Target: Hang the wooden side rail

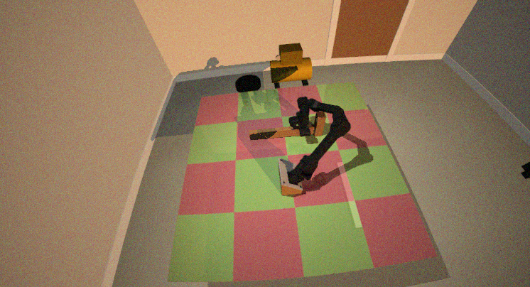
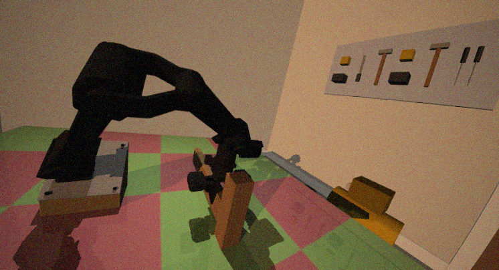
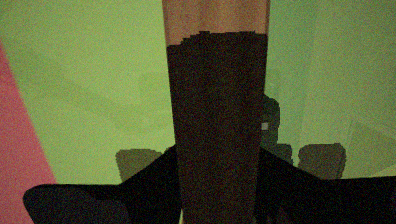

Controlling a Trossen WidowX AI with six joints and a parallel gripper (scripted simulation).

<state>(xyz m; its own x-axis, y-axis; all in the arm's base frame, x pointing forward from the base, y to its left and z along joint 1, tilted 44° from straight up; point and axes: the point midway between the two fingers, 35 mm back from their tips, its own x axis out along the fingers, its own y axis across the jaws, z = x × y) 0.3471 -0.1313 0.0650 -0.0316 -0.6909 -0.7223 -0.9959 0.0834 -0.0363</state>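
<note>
Top view: a black six-joint arm arches over a red-and-green checkered bench, its black parallel-jaw tool lowered astride a long, straight wooden rail. The fingers stand partly apart, one on each side of the wood; whether they press on it cannot be told from across the room.

The rail's near end reaches an upright, squared wooden post, with its other end pointing away across the bench. Whether that far end touches the surface is unclear. The steel hooks, the pins and the slot's inside are hidden, so seating cannot be judged.

Room to move is tightest at the post, where the tool works close beside the wooden upright. Toward the far end, a length of rail extends beyond the fingers. Open space separates the rail from the arm's wooden base block with a pale top plate, and the post stands inward of the bench's side edge. Past the bench's back edge, near the wall, are a yellow cylindrical tank with a box on top and a rounded black object, both well apart from the rail.
</note>
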